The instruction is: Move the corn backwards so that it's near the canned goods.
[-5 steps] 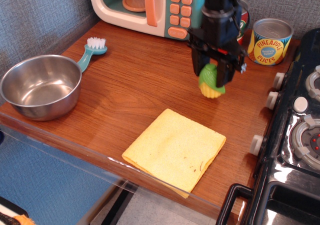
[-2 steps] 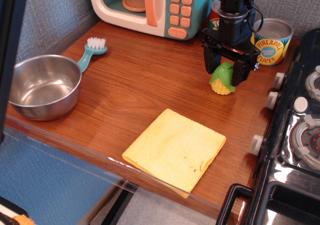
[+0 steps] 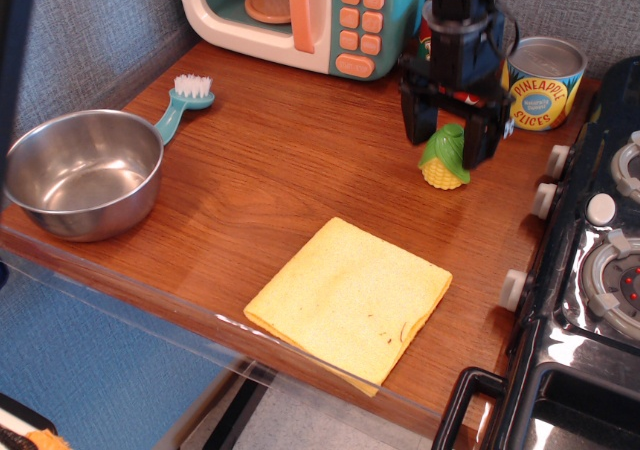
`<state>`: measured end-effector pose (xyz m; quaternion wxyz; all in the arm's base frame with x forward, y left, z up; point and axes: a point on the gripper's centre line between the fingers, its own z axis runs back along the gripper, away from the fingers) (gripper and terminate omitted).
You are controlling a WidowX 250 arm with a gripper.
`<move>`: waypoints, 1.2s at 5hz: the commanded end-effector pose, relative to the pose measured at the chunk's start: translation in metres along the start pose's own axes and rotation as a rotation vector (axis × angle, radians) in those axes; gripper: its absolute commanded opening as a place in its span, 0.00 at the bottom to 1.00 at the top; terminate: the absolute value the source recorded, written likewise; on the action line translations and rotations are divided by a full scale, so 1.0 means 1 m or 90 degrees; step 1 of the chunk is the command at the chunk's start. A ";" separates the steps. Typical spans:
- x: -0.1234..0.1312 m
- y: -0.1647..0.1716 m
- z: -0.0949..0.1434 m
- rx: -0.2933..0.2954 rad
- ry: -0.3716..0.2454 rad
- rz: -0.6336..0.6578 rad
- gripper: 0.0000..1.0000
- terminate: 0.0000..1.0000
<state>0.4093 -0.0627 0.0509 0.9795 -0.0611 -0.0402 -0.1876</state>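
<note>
Nearest me lay the yellow folded cloth [image 3: 348, 298]. Beyond it the small green-husked yellow toy corn [image 3: 444, 159] stood on the wooden counter [image 3: 270, 160], between the black gripper's [image 3: 451, 138] spread jaws, apparently released. I judged placement done; next I needed a straight lift clear. Behind stood the silver-topped can [image 3: 542, 83], labelled "Pineapple Slices".

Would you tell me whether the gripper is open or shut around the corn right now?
Open. The gripper has its two fingers spread to either side of the corn, which stands on the wooden counter with a visible gap beside it.
</note>
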 end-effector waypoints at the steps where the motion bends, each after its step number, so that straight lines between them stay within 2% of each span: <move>1: -0.037 0.026 0.106 -0.007 -0.139 0.046 1.00 0.00; 2: -0.075 0.050 0.116 0.041 -0.105 0.105 1.00 0.00; 3: -0.103 0.068 0.104 0.055 -0.062 0.134 1.00 0.00; 4: -0.121 0.078 0.089 0.086 -0.027 0.148 1.00 0.00; 5: -0.121 0.078 0.089 0.086 -0.027 0.148 1.00 0.00; 6: -0.121 0.078 0.089 0.086 -0.027 0.148 1.00 1.00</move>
